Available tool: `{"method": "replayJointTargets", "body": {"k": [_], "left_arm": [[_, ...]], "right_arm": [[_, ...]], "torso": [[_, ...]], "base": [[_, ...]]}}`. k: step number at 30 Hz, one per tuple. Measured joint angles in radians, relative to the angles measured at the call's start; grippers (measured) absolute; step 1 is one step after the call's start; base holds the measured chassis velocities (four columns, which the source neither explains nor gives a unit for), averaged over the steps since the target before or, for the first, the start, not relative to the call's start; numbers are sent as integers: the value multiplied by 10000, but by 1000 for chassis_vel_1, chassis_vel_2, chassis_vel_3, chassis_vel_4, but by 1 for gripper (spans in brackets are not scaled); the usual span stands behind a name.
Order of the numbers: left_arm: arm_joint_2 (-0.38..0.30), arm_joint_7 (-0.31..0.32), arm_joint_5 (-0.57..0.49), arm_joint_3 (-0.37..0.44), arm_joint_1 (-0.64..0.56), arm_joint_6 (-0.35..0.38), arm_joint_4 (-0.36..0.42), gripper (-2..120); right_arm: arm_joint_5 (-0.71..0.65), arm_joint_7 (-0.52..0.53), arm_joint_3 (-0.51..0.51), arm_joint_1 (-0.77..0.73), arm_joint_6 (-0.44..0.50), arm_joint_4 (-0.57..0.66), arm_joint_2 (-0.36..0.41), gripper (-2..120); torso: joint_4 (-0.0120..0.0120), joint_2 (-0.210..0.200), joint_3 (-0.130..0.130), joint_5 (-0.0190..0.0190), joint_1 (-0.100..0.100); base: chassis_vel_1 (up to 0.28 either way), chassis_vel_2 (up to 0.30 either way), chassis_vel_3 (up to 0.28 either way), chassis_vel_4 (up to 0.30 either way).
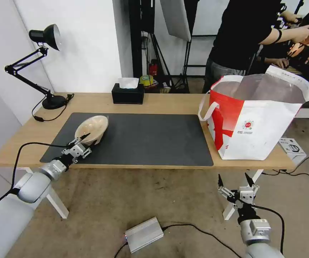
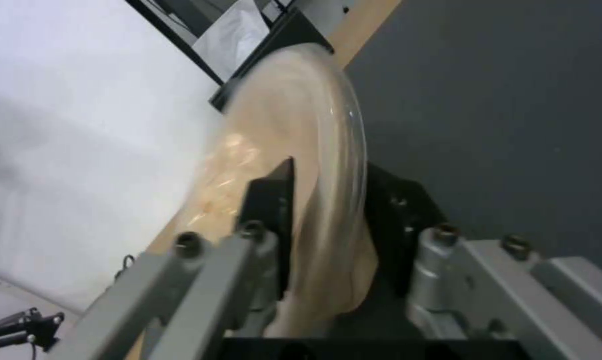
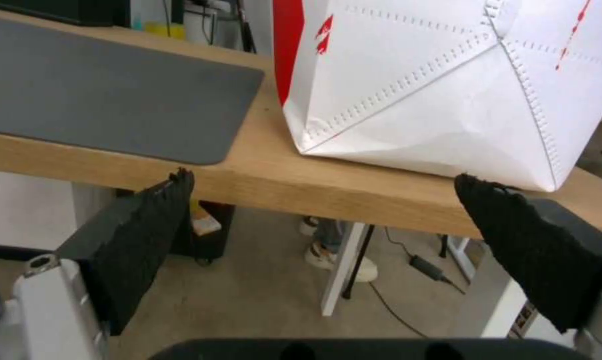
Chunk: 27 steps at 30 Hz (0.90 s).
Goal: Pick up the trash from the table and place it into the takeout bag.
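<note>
A tan paper-pulp bowl point(image 1: 91, 128) is tipped up on its edge at the left end of the dark grey mat point(image 1: 143, 139) on the table point(image 1: 169, 104). My left gripper point(image 1: 84, 139) is shut on its near rim. In the left wrist view the bowl point(image 2: 301, 150) has one black finger point(image 2: 274, 200) inside it and the other outside, with the left gripper point(image 2: 331, 170) pinching the wall. The takeout bag point(image 1: 255, 122) stands open at the table's right end. My right gripper point(image 1: 233, 178) hangs open below the front edge, facing the bag point(image 3: 434, 90) and the table point(image 3: 354, 190).
A black tissue box point(image 1: 127, 94) sits at the table's back edge, and a black desk lamp point(image 1: 53, 102) stands at the back left. On the floor lie a silver box point(image 1: 143, 234) with cables and a small white box point(image 1: 292, 146) right of the bag.
</note>
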State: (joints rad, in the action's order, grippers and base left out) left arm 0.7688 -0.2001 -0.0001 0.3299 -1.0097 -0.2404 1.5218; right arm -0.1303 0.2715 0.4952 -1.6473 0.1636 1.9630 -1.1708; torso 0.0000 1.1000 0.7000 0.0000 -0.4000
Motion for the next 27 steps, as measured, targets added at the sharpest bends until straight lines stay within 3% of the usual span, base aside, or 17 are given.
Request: {"method": "replayJointTargets", "body": {"k": [4, 6, 27], "left_arm": [[51, 12, -30, -35, 3, -38, -17, 4], [57, 18, -31, -43, 3, -41, -18, 1], [-162, -38, -69, 73, -8, -147, 423, 1]], "right_arm": [[9, 8, 0, -9, 6, 1, 0, 100], [11, 10, 0, -11, 7, 1, 0, 100], [12, 40, 6, 34, 11, -21, 19, 100]], "torso": [[0, 0, 0, 1, 0], [0, 0, 0, 1, -1], [0, 0, 0, -1, -1]], "base": [[0, 0, 0, 0], [0, 0, 0, 0], [0, 0, 0, 0]]}}
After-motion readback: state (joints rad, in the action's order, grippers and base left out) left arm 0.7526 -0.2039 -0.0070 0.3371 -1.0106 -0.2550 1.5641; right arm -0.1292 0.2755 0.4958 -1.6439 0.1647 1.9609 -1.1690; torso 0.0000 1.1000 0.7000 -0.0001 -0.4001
